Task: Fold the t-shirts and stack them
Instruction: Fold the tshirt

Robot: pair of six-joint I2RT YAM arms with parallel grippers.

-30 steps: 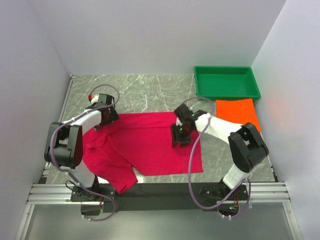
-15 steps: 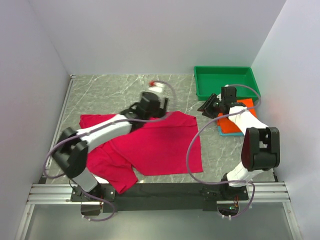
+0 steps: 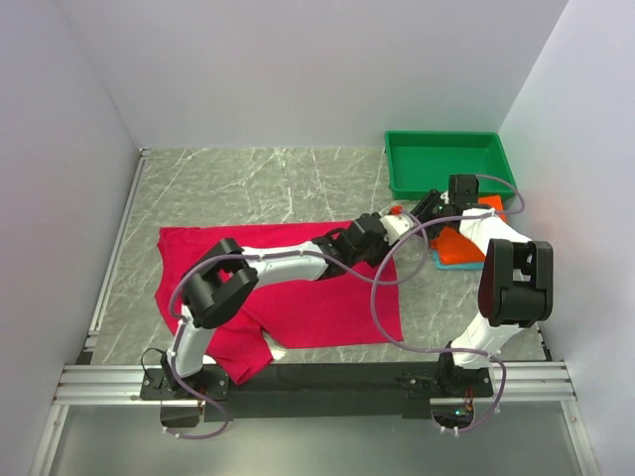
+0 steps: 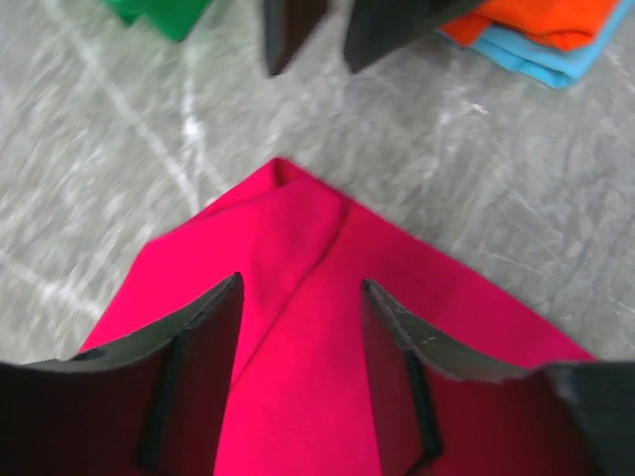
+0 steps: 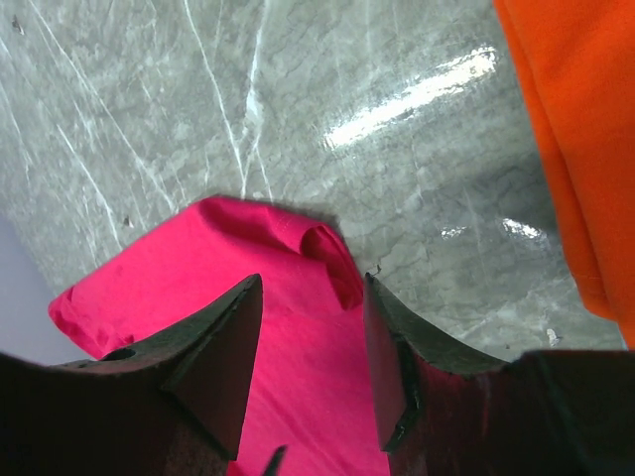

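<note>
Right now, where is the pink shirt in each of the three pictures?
Top external: the crimson-pink shirt lies spread across the lower middle, mostly left of centre.
Left wrist: it fills the lower half, one corner pointing up.
Right wrist: it sits lower left, corner curled.
Shared landmark: the orange shirt, right of that corner.

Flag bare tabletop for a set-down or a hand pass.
Free: table beyond the crimson t-shirt to the back wall, left of the green tray; a smaller patch right of the shirt, nearer than the orange t-shirt. Crowded: left gripper and right gripper meet over its far-right corner, beside orange stacked on the teal t-shirt.
</note>
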